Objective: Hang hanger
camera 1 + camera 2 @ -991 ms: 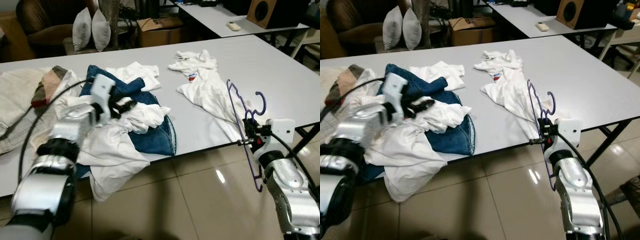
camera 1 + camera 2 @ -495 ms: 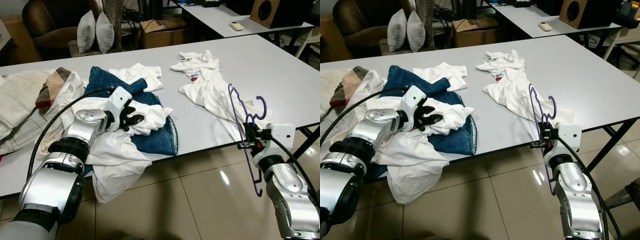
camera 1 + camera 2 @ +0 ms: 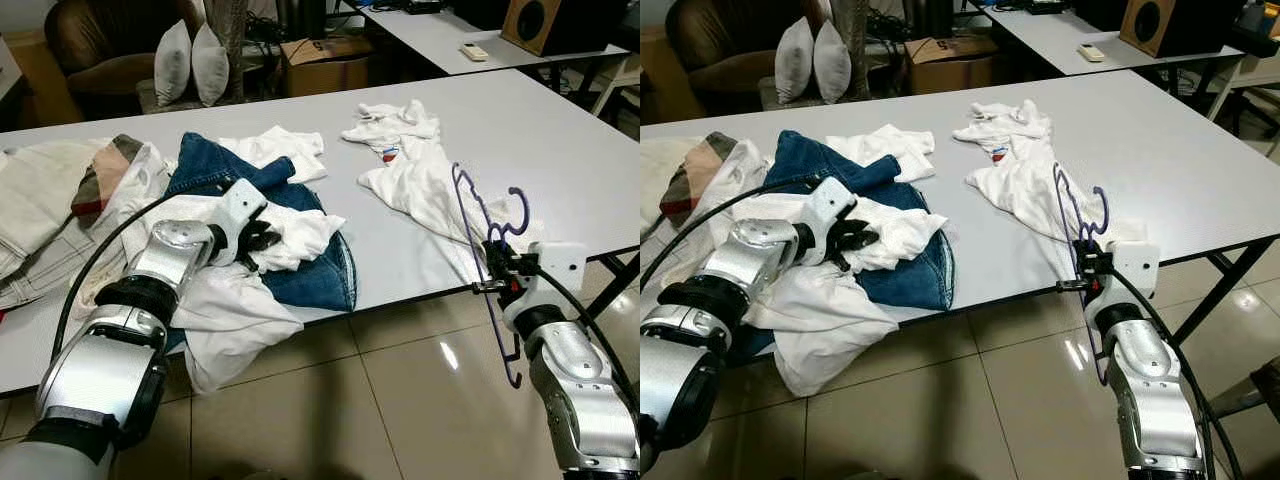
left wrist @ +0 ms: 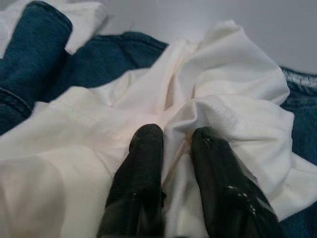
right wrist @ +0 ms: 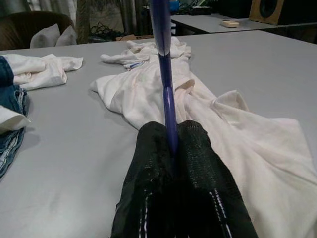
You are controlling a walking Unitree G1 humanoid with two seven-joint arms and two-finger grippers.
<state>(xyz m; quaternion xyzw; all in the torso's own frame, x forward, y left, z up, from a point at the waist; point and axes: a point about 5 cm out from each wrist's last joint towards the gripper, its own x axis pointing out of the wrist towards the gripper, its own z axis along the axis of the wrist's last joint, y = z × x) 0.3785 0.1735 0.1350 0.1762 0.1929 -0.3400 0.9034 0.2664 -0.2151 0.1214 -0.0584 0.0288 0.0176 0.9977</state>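
A thin purple hanger (image 3: 478,215) stands upright at the table's front right edge, and my right gripper (image 3: 497,262) is shut on it near the hook's neck. In the right wrist view the purple hanger rod (image 5: 163,59) rises from between the closed fingers (image 5: 148,163). My left gripper (image 3: 262,240) rests on a crumpled white shirt (image 3: 295,232) that lies over blue jeans (image 3: 315,280). The left wrist view has its two fingertips (image 4: 146,144) pinching a fold of that white shirt (image 4: 223,79). Another white garment (image 3: 420,185) lies spread just behind the hanger.
The grey table (image 3: 560,130) carries beige clothes (image 3: 40,200) at the left and a small white top (image 3: 275,150) behind the jeans. Beyond it are two pillows (image 3: 190,60), a cardboard box (image 3: 320,65) and a second table with a speaker (image 3: 545,20). Glossy tiled floor (image 3: 400,400) lies below.
My left gripper's fingers, spread over the white shirt half a second ago, have closed on a fold of it. The right gripper and hanger have hardly moved.
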